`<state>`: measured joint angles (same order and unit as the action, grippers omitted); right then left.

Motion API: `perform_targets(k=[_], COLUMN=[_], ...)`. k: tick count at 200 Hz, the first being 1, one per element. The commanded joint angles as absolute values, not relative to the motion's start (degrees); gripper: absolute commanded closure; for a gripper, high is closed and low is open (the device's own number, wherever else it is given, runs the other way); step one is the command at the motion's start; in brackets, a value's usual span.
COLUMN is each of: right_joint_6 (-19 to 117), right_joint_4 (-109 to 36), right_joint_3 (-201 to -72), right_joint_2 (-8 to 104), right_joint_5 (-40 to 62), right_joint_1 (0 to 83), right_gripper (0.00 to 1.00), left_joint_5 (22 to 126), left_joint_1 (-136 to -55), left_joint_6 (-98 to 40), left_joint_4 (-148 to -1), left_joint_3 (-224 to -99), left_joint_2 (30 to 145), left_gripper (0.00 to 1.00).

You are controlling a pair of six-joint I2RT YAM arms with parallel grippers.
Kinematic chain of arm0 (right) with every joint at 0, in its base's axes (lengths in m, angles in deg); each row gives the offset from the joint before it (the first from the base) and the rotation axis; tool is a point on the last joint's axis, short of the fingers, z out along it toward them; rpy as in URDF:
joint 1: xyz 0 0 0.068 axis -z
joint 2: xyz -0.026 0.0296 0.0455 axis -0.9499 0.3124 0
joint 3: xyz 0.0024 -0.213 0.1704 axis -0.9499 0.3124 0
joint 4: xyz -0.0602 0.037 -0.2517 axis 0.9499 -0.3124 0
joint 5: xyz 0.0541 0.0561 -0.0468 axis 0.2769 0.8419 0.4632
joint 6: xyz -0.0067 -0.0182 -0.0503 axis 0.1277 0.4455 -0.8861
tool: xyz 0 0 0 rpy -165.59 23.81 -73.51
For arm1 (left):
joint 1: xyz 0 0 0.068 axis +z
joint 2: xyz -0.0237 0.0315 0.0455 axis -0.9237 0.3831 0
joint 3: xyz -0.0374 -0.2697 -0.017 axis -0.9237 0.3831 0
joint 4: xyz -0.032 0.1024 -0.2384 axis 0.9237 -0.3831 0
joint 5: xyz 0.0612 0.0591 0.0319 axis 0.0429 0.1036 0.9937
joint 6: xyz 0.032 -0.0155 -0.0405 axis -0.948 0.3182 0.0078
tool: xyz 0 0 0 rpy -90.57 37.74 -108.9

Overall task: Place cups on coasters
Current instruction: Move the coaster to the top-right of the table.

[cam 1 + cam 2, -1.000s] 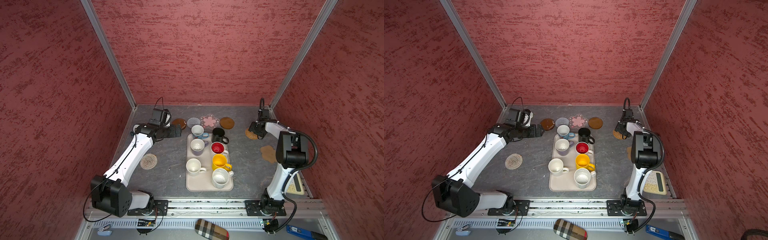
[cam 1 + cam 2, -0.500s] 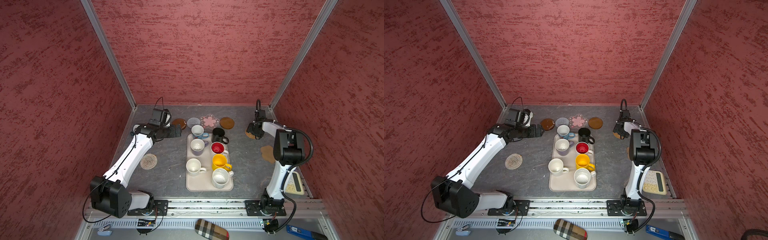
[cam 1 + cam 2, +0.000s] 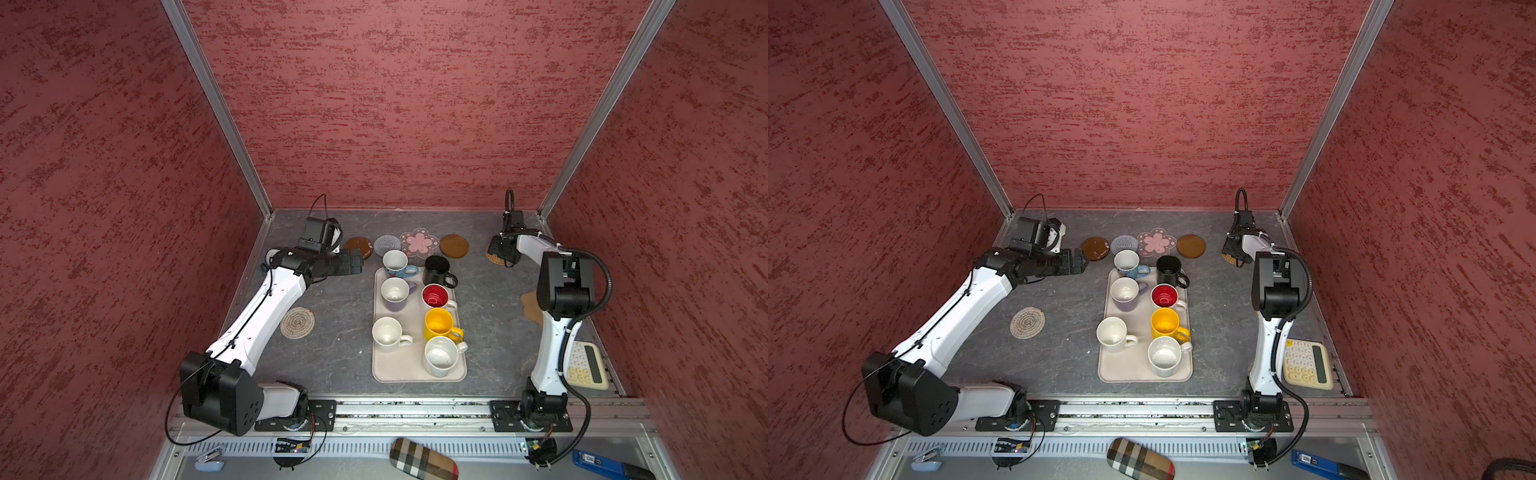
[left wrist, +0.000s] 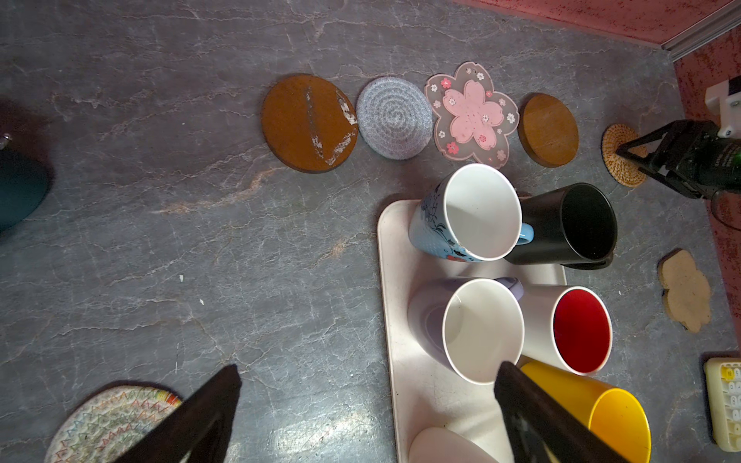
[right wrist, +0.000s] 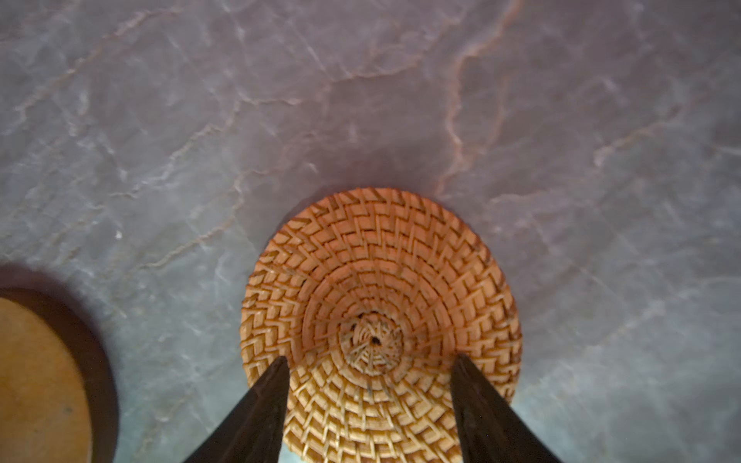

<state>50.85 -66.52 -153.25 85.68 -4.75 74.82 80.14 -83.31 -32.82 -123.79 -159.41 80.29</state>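
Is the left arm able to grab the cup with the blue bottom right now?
Probably yes. The left fingers are wide open right beside the blue-bottomed cup, with only bare table between them. The black cup stands close on its far side, so it should go carefully.

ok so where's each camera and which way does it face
Top views: high in front, looking down and back; both arms show.
Left wrist: on its arm, facing down at coasters and mugs; open left tool shows.
Right wrist: on its arm, low over the wicker coaster; right tool shows.
Shared: both wrist views see that coaster.
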Motion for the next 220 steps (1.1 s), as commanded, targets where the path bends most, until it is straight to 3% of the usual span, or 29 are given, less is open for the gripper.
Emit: perform_targets(k=[1, 99, 220], right_joint_6=[50.9, 52.25, 52.31], right_joint_4=[-69.83, -73.28, -69.85], right_joint_3=[-155.55, -164.08, -154.27], right_joint_2=[89.98, 95.31, 90.19], right_joint_5=[-3.19, -3.76, -4.07], right_joint_1=[73.2, 69.96, 69.82], right_gripper=[0.35, 0.35, 0.35], left_joint_5=[80.6, 79.51, 79.68], left_joint_1=[-83.56, -83.03, -83.29], left_joint_6=[-33.89, -33.8, -33.89], left_joint_4=[-124.53, -124.32, -124.34], left_joint_3=[-159.15, -159.15, -158.98], left_joint_2=[80.85, 80.86, 80.16], left_gripper=[0.01, 0.01, 0.01])
